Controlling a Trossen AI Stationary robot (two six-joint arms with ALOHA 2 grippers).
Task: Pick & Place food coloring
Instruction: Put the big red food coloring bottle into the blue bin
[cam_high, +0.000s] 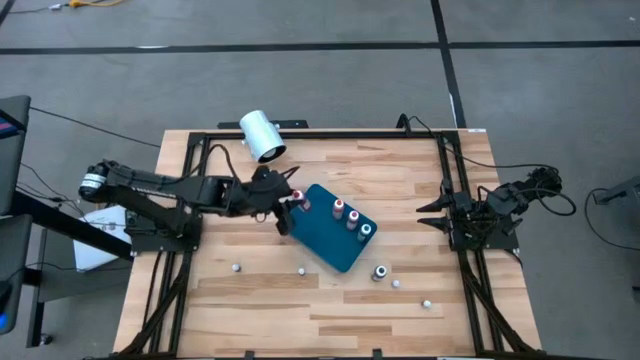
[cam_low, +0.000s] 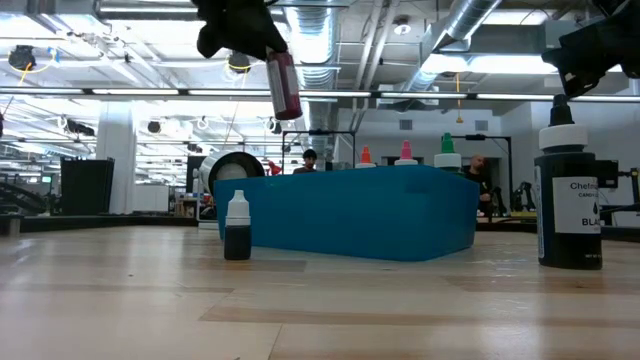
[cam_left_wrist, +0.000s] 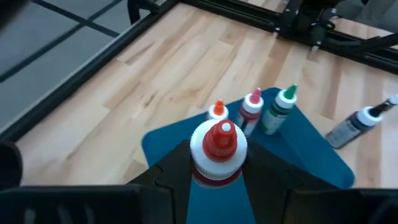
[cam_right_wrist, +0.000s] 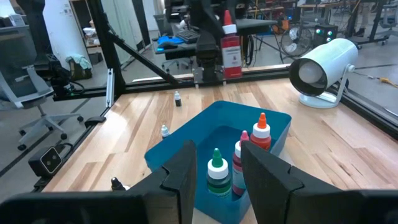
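My left gripper (cam_high: 288, 207) is shut on a red food coloring bottle (cam_left_wrist: 217, 148), held high over the left end of the teal tray (cam_high: 335, 245); the bottle also shows in the low view (cam_low: 284, 85). Three bottles stand in the tray: orange-topped (cam_left_wrist: 217, 110), pink-topped (cam_left_wrist: 252, 103) and green-topped (cam_left_wrist: 281, 104). A black bottle (cam_high: 381, 272) stands on the table by the tray's near side. My right gripper (cam_right_wrist: 217, 177) is open and empty at the table's right edge. My left gripper pinches the red bottle's body just below its white collar (cam_left_wrist: 214, 175) between its two fingers. The fingers (cam_left_wrist: 168, 180) come from the table's left side, slanting down, and lie across the bottle. The bottle is about upright, red tip up, lifted clear of the tray.
A big white cylinder (cam_high: 262, 135) lies at the table's far edge. Several tiny bottles stand loose on the near half of the table, such as one with a dark body (cam_low: 237, 228) and another (cam_high: 427, 303) at the near right. People show in the room behind.
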